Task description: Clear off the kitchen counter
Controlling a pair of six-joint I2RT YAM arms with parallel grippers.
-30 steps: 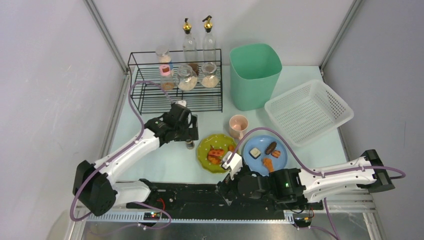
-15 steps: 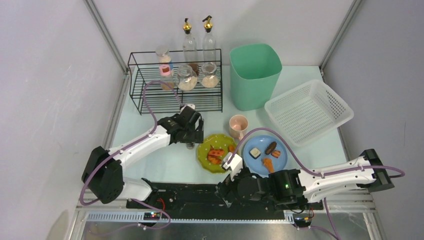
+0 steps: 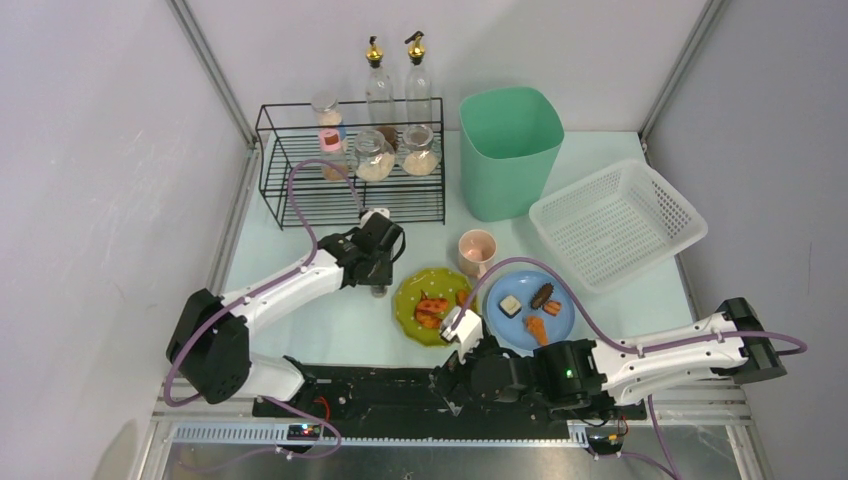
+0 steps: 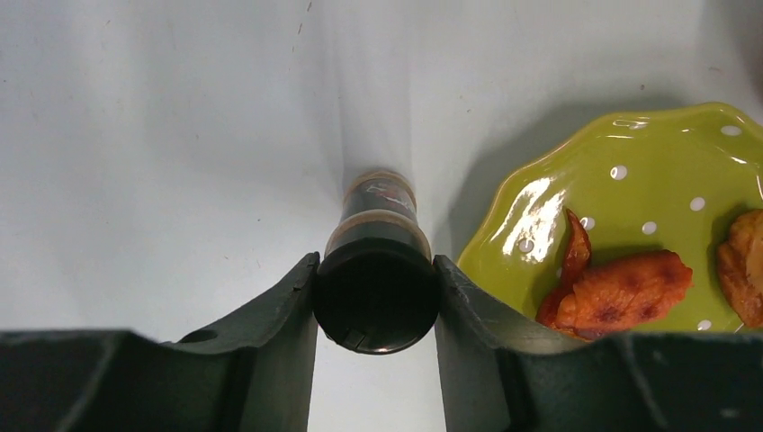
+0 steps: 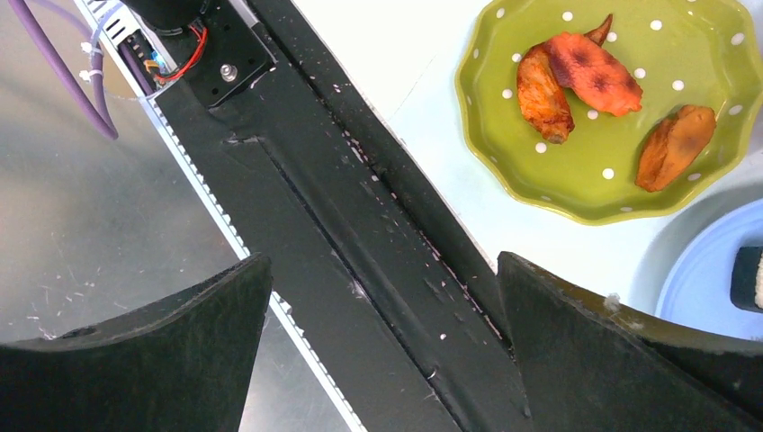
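Left wrist: gripper (image 4: 376, 263) pinches shaker (image 4: 379, 211) beside plate rim (image 4: 498, 200).

Bare kitchen counter (image 3: 335, 325) lies open to the left of the small bottle (image 4: 376, 301) — that side I can pass freely. On its right the green plate (image 4: 648, 171) sits just beside it, leaving only a narrow gap. Behind stands the wire rack (image 3: 340, 205) — a wall. The pink cup (image 3: 477, 250) and blue plate (image 3: 562, 315) crowd the green plate's right.
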